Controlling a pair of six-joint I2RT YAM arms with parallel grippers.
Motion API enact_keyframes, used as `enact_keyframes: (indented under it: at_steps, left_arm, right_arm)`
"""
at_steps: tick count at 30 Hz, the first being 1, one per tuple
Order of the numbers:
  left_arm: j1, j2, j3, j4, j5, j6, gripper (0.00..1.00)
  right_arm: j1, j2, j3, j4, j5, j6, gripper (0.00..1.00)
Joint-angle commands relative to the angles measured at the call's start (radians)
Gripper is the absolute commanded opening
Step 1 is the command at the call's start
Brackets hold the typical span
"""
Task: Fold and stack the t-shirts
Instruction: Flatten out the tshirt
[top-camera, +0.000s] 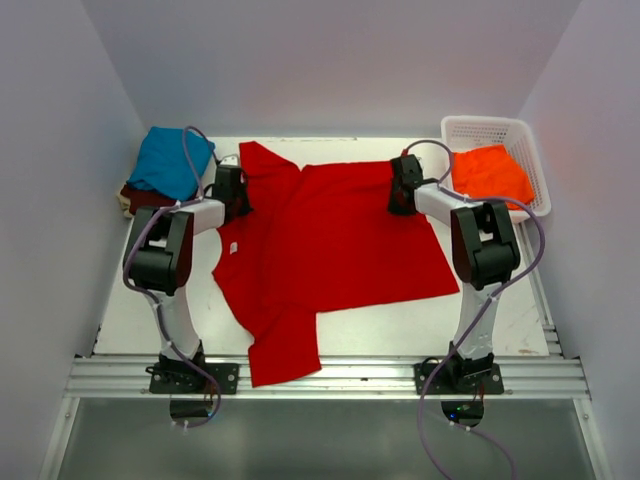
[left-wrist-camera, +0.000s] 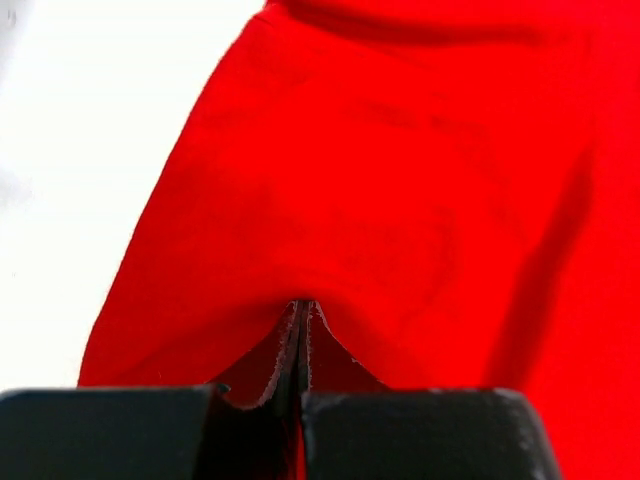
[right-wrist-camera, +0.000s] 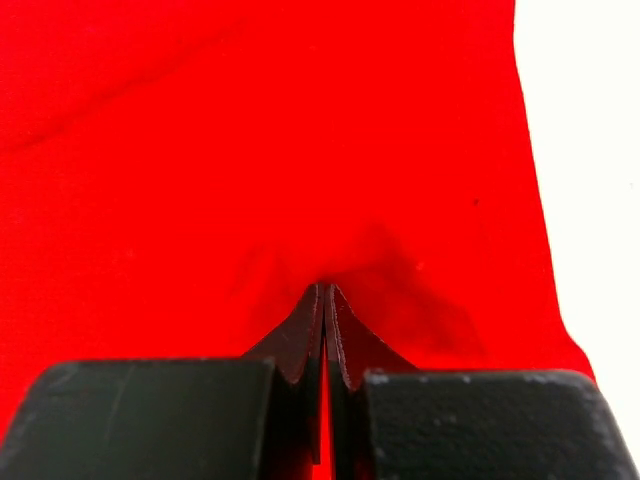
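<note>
A bright red t-shirt (top-camera: 335, 245) lies spread across the middle of the table, one sleeve hanging over the near edge. My left gripper (top-camera: 236, 205) presses down on its left shoulder area. In the left wrist view the left gripper (left-wrist-camera: 301, 305) is shut, with a fold of the red t-shirt (left-wrist-camera: 400, 170) pinched between the tips. My right gripper (top-camera: 402, 200) sits on the shirt's far right edge. The right wrist view shows the right gripper (right-wrist-camera: 325, 290) shut on a puckered bit of the red t-shirt (right-wrist-camera: 250, 150). A teal t-shirt (top-camera: 172, 160) lies on a dark maroon one (top-camera: 138, 197) at the far left.
A white lattice basket (top-camera: 528, 150) at the far right holds an orange t-shirt (top-camera: 489, 172). White walls close in the table on three sides. An aluminium rail (top-camera: 330, 378) runs along the near edge by the arm bases.
</note>
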Motion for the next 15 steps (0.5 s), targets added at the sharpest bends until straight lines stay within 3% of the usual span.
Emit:
enact_keyframes:
  at_steps: [1, 6, 15]
  left_arm:
    - [0.0, 0.09, 0.072, -0.021, -0.03, -0.015, 0.0]
    - [0.012, 0.205, 0.253, -0.182, -0.066, -0.031, 0.0]
    - [0.028, 0.354, 0.589, -0.336, -0.076, 0.051, 0.0]
  right_arm:
    - [-0.001, 0.023, 0.052, -0.048, 0.05, 0.002, 0.0]
    - [-0.011, 0.058, 0.095, -0.114, 0.129, 0.012, 0.0]
    - [-0.067, 0.124, 0.207, -0.177, 0.113, 0.026, 0.0]
